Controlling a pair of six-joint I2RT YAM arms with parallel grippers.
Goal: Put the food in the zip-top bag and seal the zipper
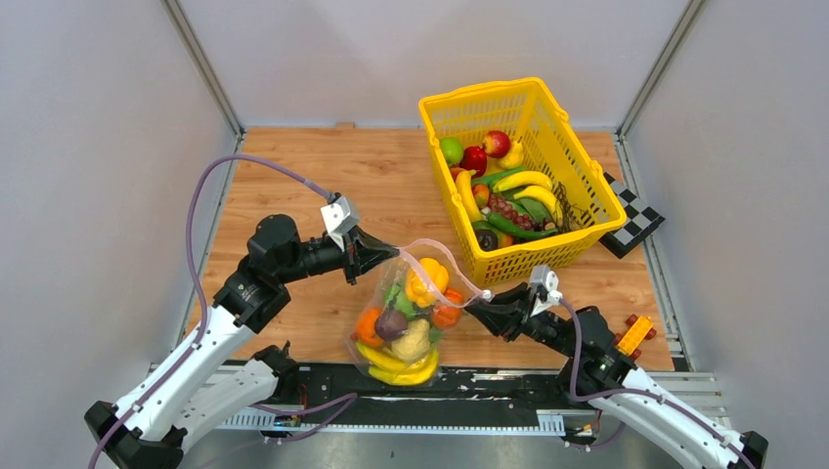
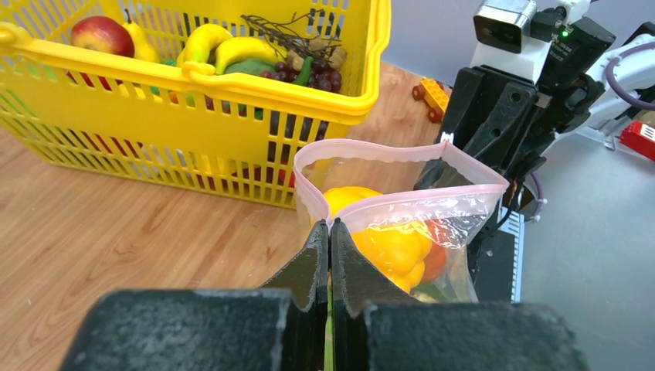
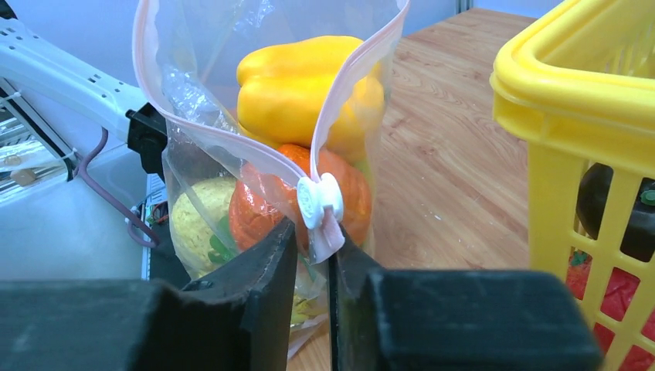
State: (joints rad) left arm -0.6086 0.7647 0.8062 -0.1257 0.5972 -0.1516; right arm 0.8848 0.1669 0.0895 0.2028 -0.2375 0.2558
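Note:
The zip-top bag [image 1: 401, 327] hangs from my grippers over the wood table's front edge, filled with food: a yellow pepper [image 1: 427, 278] on top, oranges, bananas and a purple piece below. Its pink zipper [image 1: 452, 269] gapes open. My left gripper [image 1: 389, 262] is shut on the zipper's left end [image 2: 330, 226]. My right gripper [image 1: 481, 306] is at the other end, its jaws a little apart around the pink end tab under the white slider [image 3: 318, 199]. More food lies in the yellow basket [image 1: 587, 191].
The basket's wall [image 3: 556, 93] stands close to the right of the bag. An orange toy block [image 1: 634, 334] lies by the right arm, and a checkerboard tile [image 1: 631, 220] is beside the basket. Grey walls enclose the table on three sides.

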